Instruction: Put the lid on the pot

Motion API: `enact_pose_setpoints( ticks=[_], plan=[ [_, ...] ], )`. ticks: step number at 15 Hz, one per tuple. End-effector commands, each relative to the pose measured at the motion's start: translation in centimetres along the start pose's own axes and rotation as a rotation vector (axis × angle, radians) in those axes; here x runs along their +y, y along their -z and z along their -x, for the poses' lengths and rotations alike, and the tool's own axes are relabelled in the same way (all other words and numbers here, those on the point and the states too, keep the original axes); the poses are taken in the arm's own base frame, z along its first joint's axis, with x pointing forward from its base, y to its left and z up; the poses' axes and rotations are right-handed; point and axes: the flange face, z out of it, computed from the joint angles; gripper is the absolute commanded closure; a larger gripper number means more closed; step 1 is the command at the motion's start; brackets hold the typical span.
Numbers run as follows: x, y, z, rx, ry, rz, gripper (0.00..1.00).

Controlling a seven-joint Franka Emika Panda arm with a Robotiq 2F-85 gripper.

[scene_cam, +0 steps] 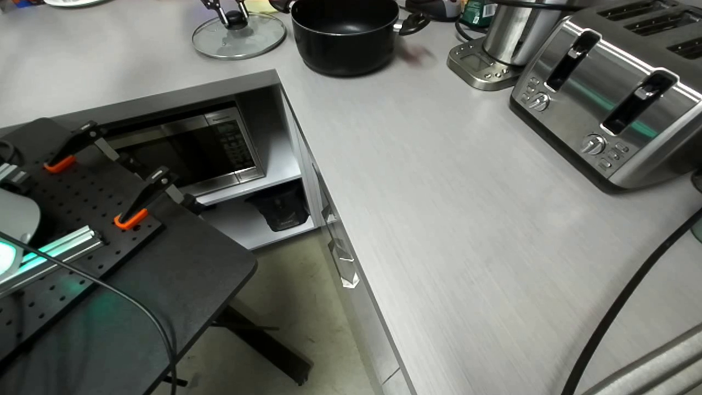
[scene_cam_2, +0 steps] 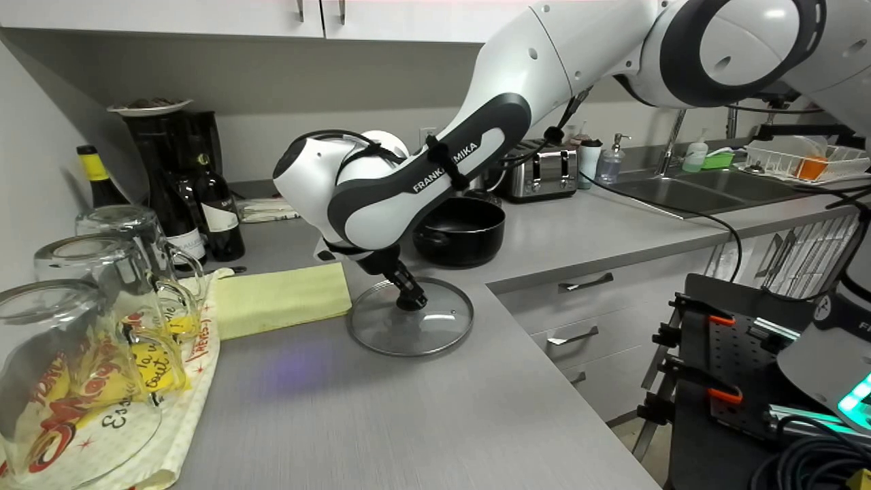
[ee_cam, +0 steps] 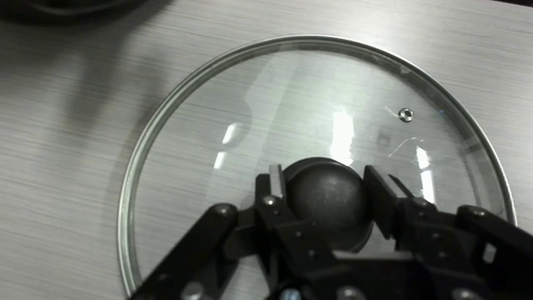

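The clear glass lid lies on the grey counter in both exterior views. In the wrist view the lid fills the middle, with its dark knob between my fingers. My gripper has a finger against each side of the knob and is closing on it. The gripper also shows over the lid in both exterior views. The black pot stands uncovered and upright beside the lid, also in an exterior view. A dark curved edge of it shows in the wrist view.
A toaster and a steel appliance stand beyond the pot. A yellow cloth, glass mugs and bottles are on the lid's other side. The counter's inner corner edge is close to lid and pot.
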Motion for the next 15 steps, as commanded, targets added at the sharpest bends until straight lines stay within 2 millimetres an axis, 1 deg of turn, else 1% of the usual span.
enact_pose_setpoints(
  ticks=[1,3,6,10,15],
  plan=[
    [0.2,0.4,-0.4,0.001,0.019,0.002,0.75],
    [0.2,0.5,-0.3,0.003,0.02,0.004,0.75],
    [0.0,1.4,0.4,0.005,0.029,0.016,0.75],
    [-0.5,3.7,2.0,0.009,0.028,0.042,0.75],
    [-1.8,7.2,4.7,0.015,0.049,0.069,0.75]
  ],
)
